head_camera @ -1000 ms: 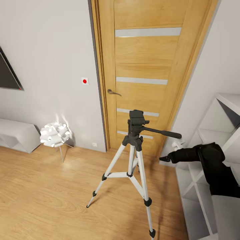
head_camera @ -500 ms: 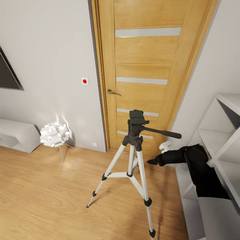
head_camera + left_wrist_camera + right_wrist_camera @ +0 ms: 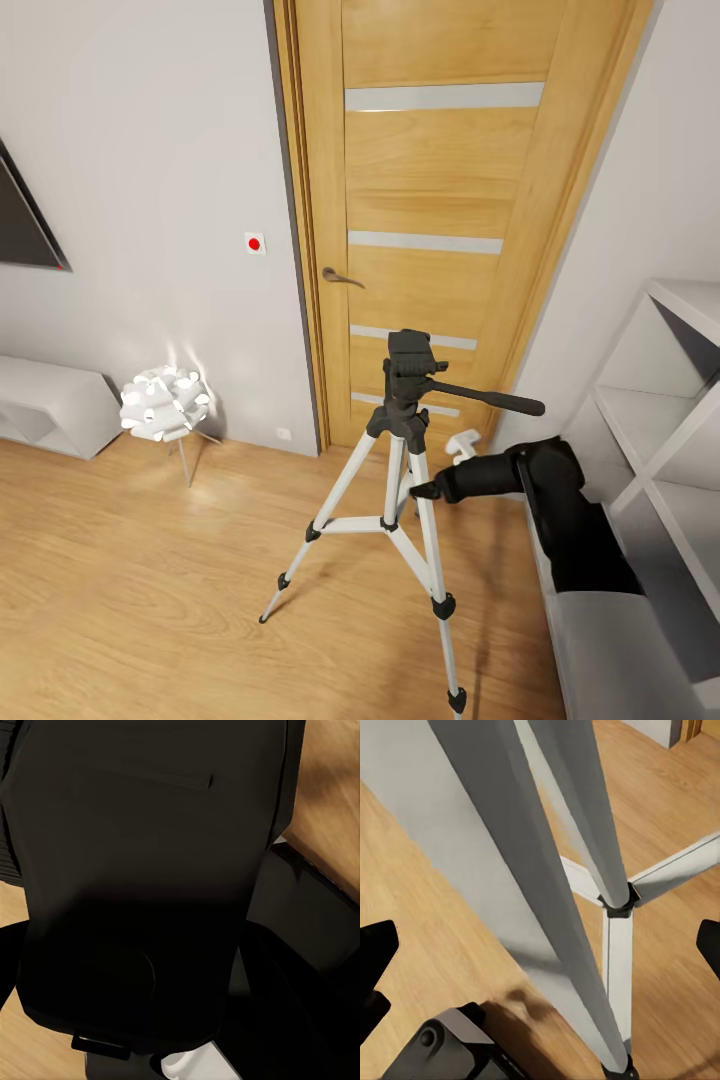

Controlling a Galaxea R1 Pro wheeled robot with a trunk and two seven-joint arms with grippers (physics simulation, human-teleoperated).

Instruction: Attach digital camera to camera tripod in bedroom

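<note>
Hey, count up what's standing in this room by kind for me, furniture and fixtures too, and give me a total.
Camera tripod: 1
Oak door: 1
White floor lamp: 1
White shelf unit: 1
Low white cabinet: 1
Wall switch with red dot: 1
Total: 6

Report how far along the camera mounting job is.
Done: the robot faces the camera tripod by the door. In hand: the right gripper, open, reaches beside a tripod leg. Left: the tripod's head is bare, so the camera in the left gripper must yet be attached.
</note>
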